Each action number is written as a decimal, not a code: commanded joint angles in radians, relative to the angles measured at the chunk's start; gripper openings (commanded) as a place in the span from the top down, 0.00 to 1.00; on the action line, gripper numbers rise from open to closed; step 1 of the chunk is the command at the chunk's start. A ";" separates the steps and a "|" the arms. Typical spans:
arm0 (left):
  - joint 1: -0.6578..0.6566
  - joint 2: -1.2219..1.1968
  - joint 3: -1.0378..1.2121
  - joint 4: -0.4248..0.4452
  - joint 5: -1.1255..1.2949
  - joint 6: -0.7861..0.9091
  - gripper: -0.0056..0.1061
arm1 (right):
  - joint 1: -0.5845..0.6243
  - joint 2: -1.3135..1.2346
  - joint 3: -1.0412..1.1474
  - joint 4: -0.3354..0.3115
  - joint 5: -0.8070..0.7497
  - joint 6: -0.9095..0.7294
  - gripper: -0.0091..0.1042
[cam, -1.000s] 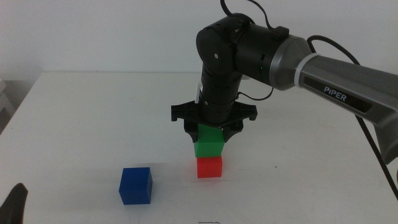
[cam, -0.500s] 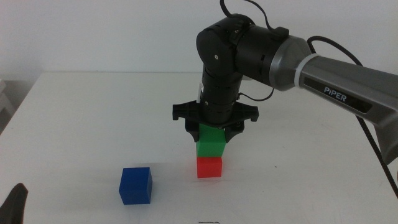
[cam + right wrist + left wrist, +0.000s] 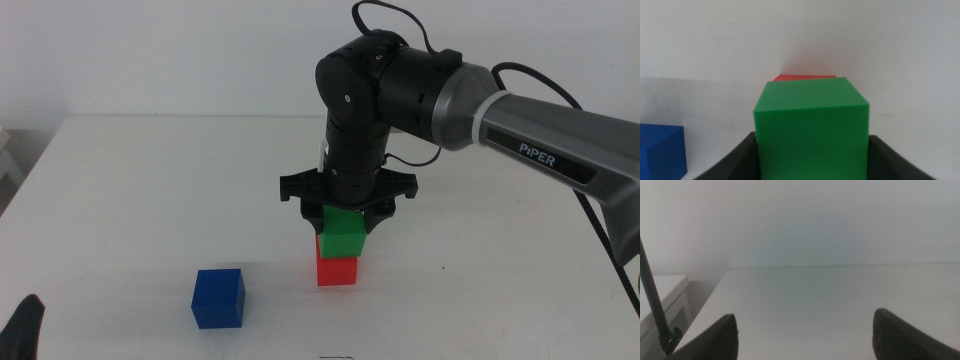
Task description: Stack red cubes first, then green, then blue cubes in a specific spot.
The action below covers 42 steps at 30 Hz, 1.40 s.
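Note:
The red cube (image 3: 337, 270) sits on the white table (image 3: 150, 200) near its middle. On top of it is the green cube (image 3: 343, 232), set slightly to the right, with my right gripper (image 3: 345, 215) reaching down from above and shut on it. In the right wrist view the green cube (image 3: 811, 130) fills the space between the jaws, with a strip of the red cube (image 3: 802, 77) showing beyond it. The blue cube (image 3: 218, 297) lies alone to the front left, also seen as the blue cube (image 3: 660, 150) at the wrist picture's edge. My left gripper (image 3: 805, 335) waits open at the front left corner.
The right arm (image 3: 520, 120) stretches in from the right, above the table. A dark tip of the left gripper (image 3: 25, 330) shows at the front left edge. Bare white table surrounds the cubes.
The right gripper and the green cube have moved slightly right and down, bringing the cube lower onto the red cube. The blue cube has not moved.

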 commanded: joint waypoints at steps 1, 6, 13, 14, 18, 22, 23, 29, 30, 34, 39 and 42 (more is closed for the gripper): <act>-0.002 -0.020 -0.003 -0.011 -0.088 -0.001 0.15 | 0.007 -0.061 -0.021 -0.010 0.059 -0.013 0.93; -0.002 -0.020 -0.003 -0.011 -0.088 -0.001 0.15 | 0.013 -0.061 -0.021 -0.014 0.055 -0.013 0.93; -0.002 -0.020 -0.003 -0.011 -0.088 -0.001 0.15 | 0.014 -0.061 -0.021 -0.011 0.033 -0.032 0.83; -0.002 -0.020 -0.003 -0.011 -0.088 -0.001 0.15 | 0.014 -0.061 -0.021 -0.011 0.029 -0.032 0.50; -0.002 -0.020 -0.003 -0.011 -0.088 -0.001 0.15 | 0.014 -0.061 -0.021 -0.011 0.020 -0.031 0.32; -0.002 -0.020 -0.003 -0.011 -0.088 -0.001 0.15 | 0.013 -0.061 -0.021 -0.011 0.006 -0.031 0.27; -0.002 -0.020 -0.003 -0.011 -0.088 -0.001 0.15 | 0.011 -0.110 -0.022 -0.023 0.006 -0.034 0.27; -0.002 -0.020 -0.003 -0.011 -0.088 -0.001 0.15 | 0.011 -0.308 -0.007 -0.100 0.044 -0.184 0.27; -0.002 -0.020 -0.003 -0.011 -0.088 -0.001 0.15 | 0.011 -0.360 0.018 -0.121 0.040 -0.216 0.27; -0.002 -0.020 -0.003 -0.011 -0.088 -0.001 0.15 | 0.008 -0.595 0.176 -0.202 -0.058 -0.278 0.27; -0.002 -0.020 -0.003 -0.011 -0.088 -0.001 0.15 | -0.054 -0.909 0.458 -0.184 -0.317 -0.362 0.27; -0.002 -0.020 -0.003 -0.011 -0.088 -0.001 0.15 | -0.100 -1.081 0.636 -0.133 -0.449 -0.462 0.27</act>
